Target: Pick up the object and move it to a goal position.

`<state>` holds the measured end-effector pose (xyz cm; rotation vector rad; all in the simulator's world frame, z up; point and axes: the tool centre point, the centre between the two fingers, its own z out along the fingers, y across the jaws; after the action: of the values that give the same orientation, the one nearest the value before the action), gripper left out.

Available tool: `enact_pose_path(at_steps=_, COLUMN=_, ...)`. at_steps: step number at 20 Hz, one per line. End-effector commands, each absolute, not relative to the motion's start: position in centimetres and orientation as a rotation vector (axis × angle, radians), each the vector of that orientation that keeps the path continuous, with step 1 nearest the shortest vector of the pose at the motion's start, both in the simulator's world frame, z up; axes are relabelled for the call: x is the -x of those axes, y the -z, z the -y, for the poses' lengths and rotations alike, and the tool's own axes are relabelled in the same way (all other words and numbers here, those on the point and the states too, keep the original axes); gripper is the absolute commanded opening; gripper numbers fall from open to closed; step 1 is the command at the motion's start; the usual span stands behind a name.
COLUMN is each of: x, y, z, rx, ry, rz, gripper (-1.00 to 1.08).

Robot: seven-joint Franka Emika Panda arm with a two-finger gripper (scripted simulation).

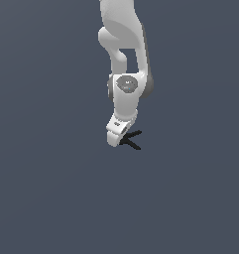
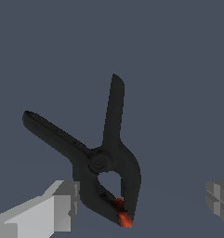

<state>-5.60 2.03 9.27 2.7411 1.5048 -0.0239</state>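
In the exterior view the white arm (image 1: 122,44) runs off the top edge, and the pincer (image 1: 114,135) covers part of the black clamp (image 1: 132,139); its fingertips we cannot make out.

A white, smooth-shelled robot arm (image 1: 122,59) descends from the upper edge of the frame over a uniform dark blue-grey surface (image 1: 46,188), its wrist bent toward the ground. The white gripper (image 1: 115,138) sits low, its fingers not separately discernible from this angle. A small black V-shaped object (image 1: 132,140) of two thin straight arms lies immediately at the gripper's tip, on the exterior view's right, its arms spreading away from the hand.
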Motion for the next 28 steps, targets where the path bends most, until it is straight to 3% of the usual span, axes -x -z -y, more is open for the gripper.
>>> enact_pose_path(at_steps=1, x=6.2, y=-8.8, z=-2.4, rx=-2.681, ry=0.021, rz=-1.615, gripper=1.0)
enact_pose_path(at_steps=13, x=8.1, y=-7.2, z=-3.6, rx=-2.446, ry=0.004, rz=-1.968, gripper=1.0)
enact_pose_path(at_steps=28, x=8.6, y=-5.9, z=-3.8, rx=-2.4, ry=0.001, rz=-2.027, gripper=1.0)
